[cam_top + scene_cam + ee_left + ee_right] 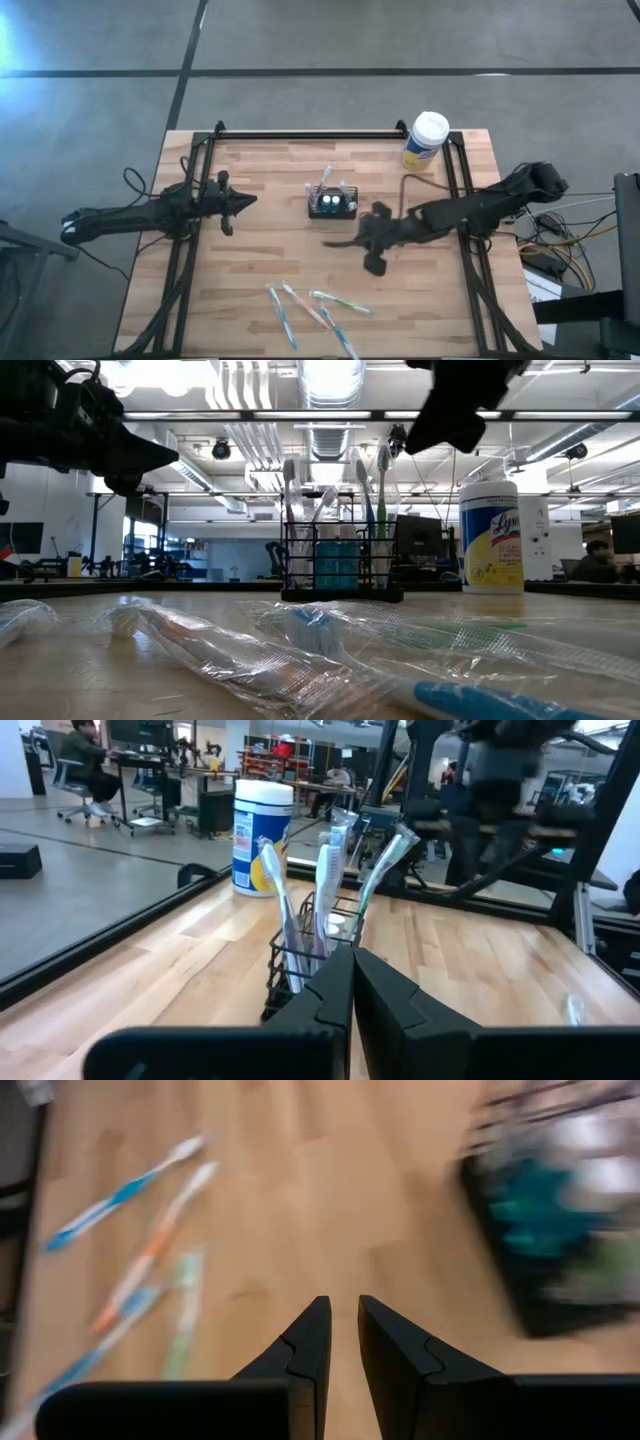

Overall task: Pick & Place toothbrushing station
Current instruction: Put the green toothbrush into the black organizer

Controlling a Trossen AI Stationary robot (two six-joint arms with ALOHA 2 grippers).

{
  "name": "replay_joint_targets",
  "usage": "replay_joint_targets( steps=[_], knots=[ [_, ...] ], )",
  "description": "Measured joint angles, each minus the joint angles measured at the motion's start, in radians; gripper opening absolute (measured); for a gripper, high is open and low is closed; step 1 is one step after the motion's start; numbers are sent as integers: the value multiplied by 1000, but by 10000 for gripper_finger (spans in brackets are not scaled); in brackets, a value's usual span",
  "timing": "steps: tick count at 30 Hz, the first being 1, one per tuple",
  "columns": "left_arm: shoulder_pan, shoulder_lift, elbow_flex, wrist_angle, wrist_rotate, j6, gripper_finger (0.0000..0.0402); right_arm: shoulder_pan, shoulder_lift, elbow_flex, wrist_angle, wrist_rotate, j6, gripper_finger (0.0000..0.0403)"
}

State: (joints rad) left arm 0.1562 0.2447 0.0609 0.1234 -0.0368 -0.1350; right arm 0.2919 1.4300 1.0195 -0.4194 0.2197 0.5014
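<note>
Near the toothbrushing station [333, 203], holding some brushes, four wrapped toothbrushes [310, 310] are lying unplaced; left gripper [250, 200] sitting closed and empty, right gripper [372, 238] seemingly slightly parted, empty.

1 black wire-mesh toothbrush holder [332, 204] | 4 clear-wrapped toothbrushes standing upright in it [327, 870] | 4 wrapped toothbrushes lying loose on the wooden table [312, 310] | 1 white-lidded, yellow-labelled wipes canister [426, 140] | 2 dark robot arms [150, 215]

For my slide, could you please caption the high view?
Both grippers, left and right, flank the black wire-mesh toothbrush holder on the wooden table.
</note>
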Motion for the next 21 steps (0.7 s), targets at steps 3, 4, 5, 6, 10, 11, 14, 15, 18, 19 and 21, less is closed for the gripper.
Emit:
replay_joint_targets(
  steps=[3, 4, 5, 6, 10, 11, 14, 15, 18, 19, 21],
  knots=[
    [0, 0, 3, 0, 0, -5, 14, 17, 105, 85, -7, -57, 64, 53],
    [0, 0, 3, 0, 0, -5, 14, 24, 140, 115, -22, -63, 94, 55],
    [0, 0, 3, 0, 0, -5, 14, 29, 176, 147, -50, -83, 117, 59],
    [0, 0, 3, 0, 0, -5, 14, 33, 212, 180, -80, -111, 125, 66],
    [1, 0, 3, -1, 1, -5, 12, 58, 339, 290, -162, -177, 127, 109],
    [1, 0, 3, -1, 1, -5, 12, 62, 366, 314, -166, -203, 127, 122],
    [1, 0, 3, -1, 1, -5, 12, 67, 434, 370, -188, -279, 121, 160],
    [1, 0, 3, -1, 1, -6, 12, 68, 452, 383, -193, -300, 120, 173],
    [1, 0, 4, -1, 2, -23, 12, 70, 501, 415, -237, -304, 123, 204],
    [1, 0, 4, -1, 2, -27, 12, 71, 513, 422, -249, -305, 123, 212],
    [1, 0, 3, -1, 2, -44, 14, 77, 535, 430, -280, -306, 128, 225]
  ],
)
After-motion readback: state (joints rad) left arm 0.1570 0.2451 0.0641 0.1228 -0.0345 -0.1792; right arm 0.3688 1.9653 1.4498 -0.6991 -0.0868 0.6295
